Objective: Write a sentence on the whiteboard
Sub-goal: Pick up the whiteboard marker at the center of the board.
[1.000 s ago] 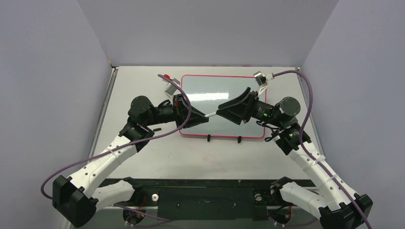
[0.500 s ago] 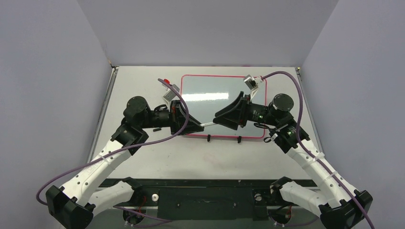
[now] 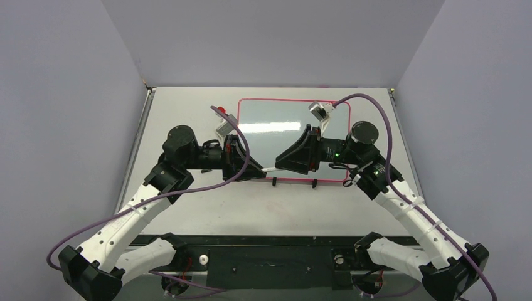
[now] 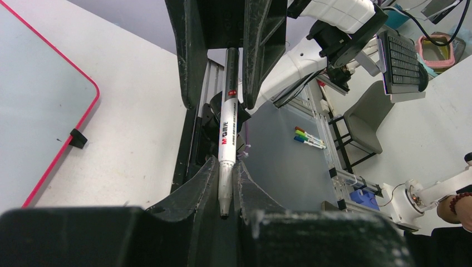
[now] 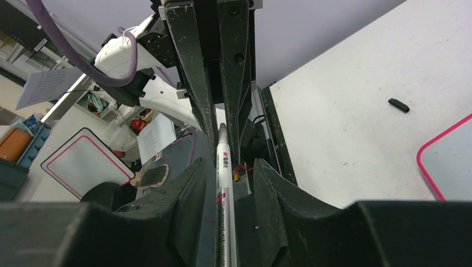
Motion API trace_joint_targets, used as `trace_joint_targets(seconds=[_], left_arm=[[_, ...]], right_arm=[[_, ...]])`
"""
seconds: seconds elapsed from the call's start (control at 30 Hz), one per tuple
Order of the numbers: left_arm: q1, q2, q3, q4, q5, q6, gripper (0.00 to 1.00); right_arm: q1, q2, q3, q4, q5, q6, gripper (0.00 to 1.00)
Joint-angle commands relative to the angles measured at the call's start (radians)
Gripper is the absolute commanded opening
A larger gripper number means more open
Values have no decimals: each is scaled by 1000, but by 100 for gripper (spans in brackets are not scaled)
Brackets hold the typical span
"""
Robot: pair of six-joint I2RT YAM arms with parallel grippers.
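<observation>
The whiteboard (image 3: 295,119) lies flat at the back middle of the table, red-rimmed, with two black tabs on its near edge. No sentence shows on it. A white marker (image 3: 270,168) hangs level between the two grippers, over the board's near left edge. My left gripper (image 3: 257,169) is shut on the marker's bare tip end (image 4: 225,183). My right gripper (image 3: 280,164) is open around the marker's barrel (image 5: 224,178), with a gap on both sides. The board's corner also shows in the left wrist view (image 4: 33,111) and in the right wrist view (image 5: 451,161).
A small black piece (image 5: 398,104) lies on the table left of the board. My left arm's red-topped wrist camera hangs off the board's far left corner. The grey table runs to walls at the left, right and back.
Both grippers, with the marker between them, have moved toward the near edge and slightly left. The marker now hangs over the board's near left edge.
</observation>
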Motion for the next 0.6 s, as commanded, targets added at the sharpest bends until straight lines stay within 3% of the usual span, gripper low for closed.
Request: trace_joint_targets(seconds=[0.0, 0.57], left_arm=[[5, -20, 62, -20, 25, 45, 0], [5, -19, 70, -53, 13, 85, 0]], right_arm=[[17, 8, 43, 19, -22, -26, 31], [49, 25, 57, -37, -24, -95, 23]])
